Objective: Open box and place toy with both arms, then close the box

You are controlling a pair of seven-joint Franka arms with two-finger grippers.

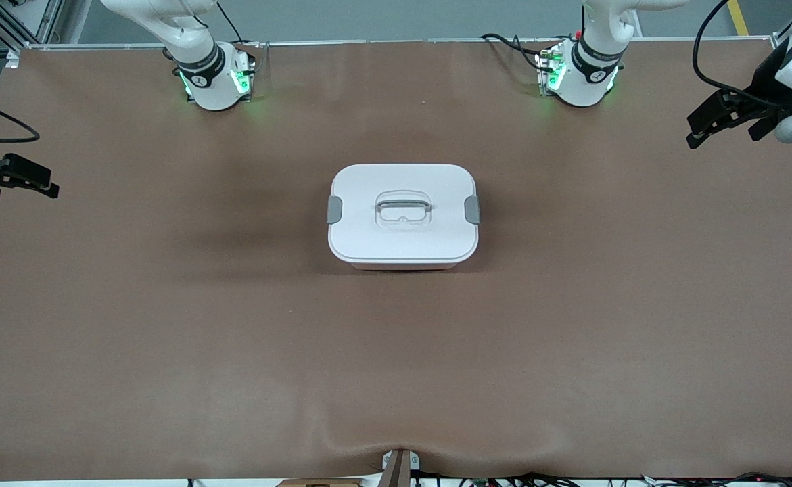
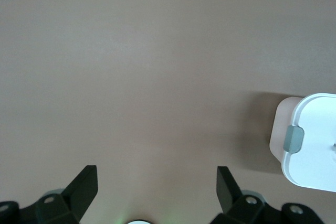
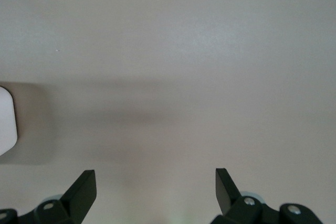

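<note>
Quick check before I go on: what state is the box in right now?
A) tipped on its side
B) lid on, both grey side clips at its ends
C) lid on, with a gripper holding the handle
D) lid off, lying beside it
B: the white lid sits flat on the box, a grey clip at each end, and both grippers hang apart from it.
</note>
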